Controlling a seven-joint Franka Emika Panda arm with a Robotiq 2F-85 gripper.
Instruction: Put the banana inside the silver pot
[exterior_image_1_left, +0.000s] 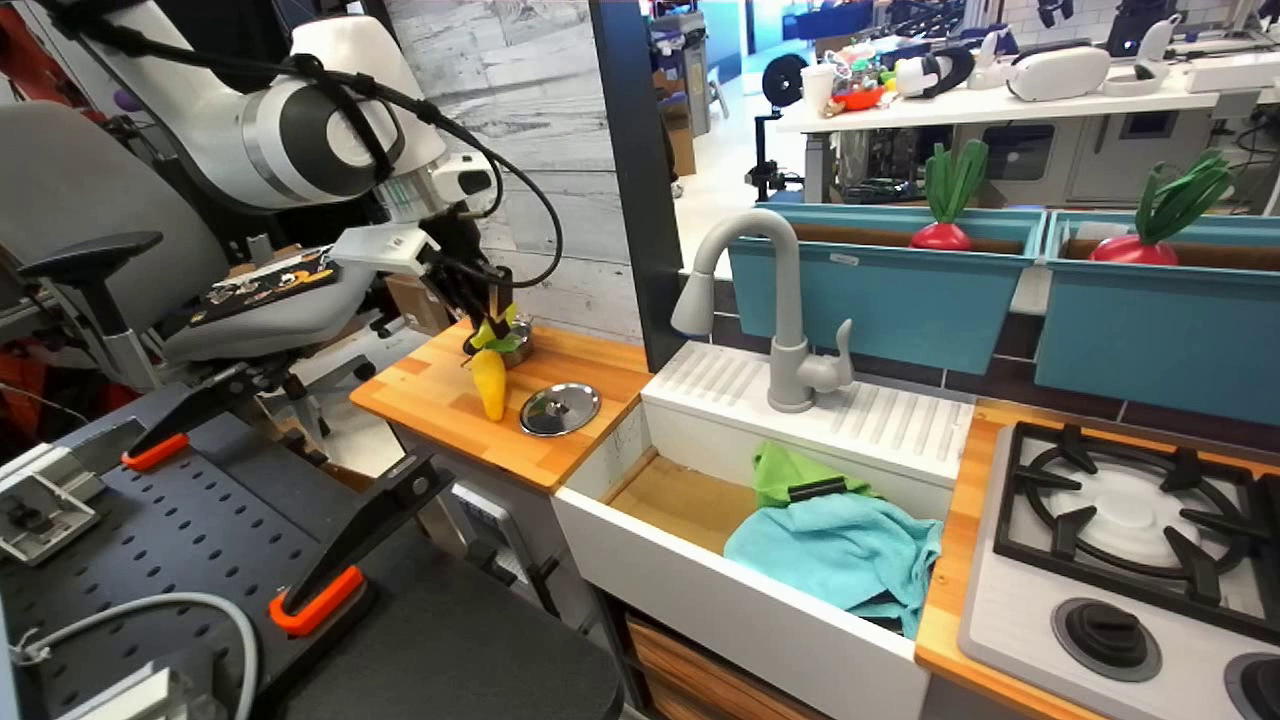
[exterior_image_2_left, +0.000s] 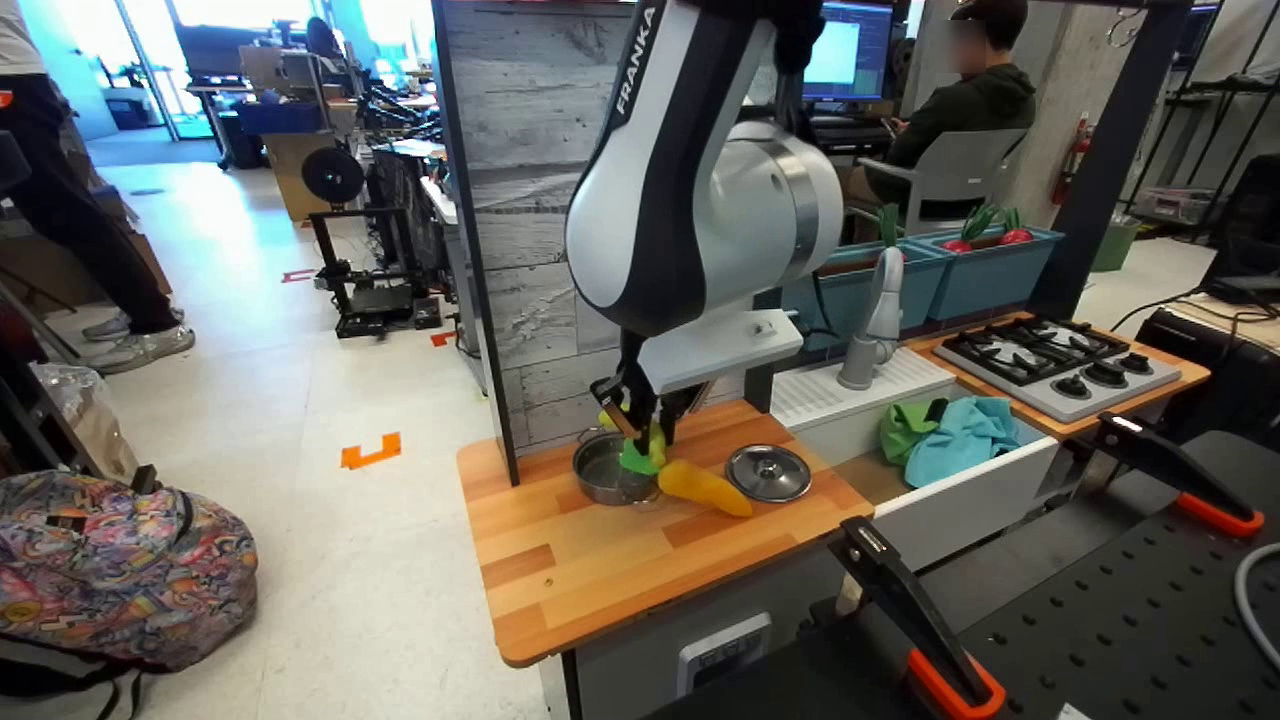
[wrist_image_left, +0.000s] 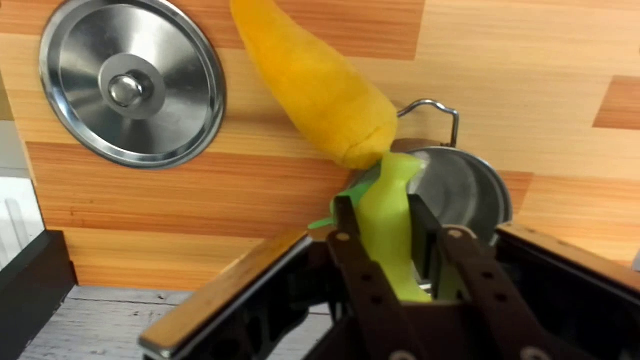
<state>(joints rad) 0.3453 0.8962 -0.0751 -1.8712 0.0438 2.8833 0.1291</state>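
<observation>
The banana (wrist_image_left: 387, 225) looks yellow-green in the wrist view and stands between the black fingers of my gripper (wrist_image_left: 378, 201). Both fingers press against its sides. The silver pot (wrist_image_left: 457, 187) is below and beside the banana, its dark inside partly hidden by the fingers. In an exterior view, my gripper (exterior_image_2_left: 656, 442) holds the banana (exterior_image_2_left: 657, 446) over the right side of the silver pot (exterior_image_2_left: 600, 485). In an exterior view, the gripper (exterior_image_1_left: 487, 332) and banana partly hide the pot (exterior_image_1_left: 519, 347). I cannot tell the banana's exact height above the rim.
A larger yellow-orange toy vegetable (wrist_image_left: 325, 95) with green leaves (wrist_image_left: 356, 194) lies against the pot. A silver lid (wrist_image_left: 132, 82) lies on the wooden counter (exterior_image_2_left: 600, 570). The white sink (exterior_image_1_left: 700, 580) with cloths and a faucet (exterior_image_1_left: 785, 300) stands beside the counter. A plank wall (exterior_image_2_left: 530, 250) rises behind.
</observation>
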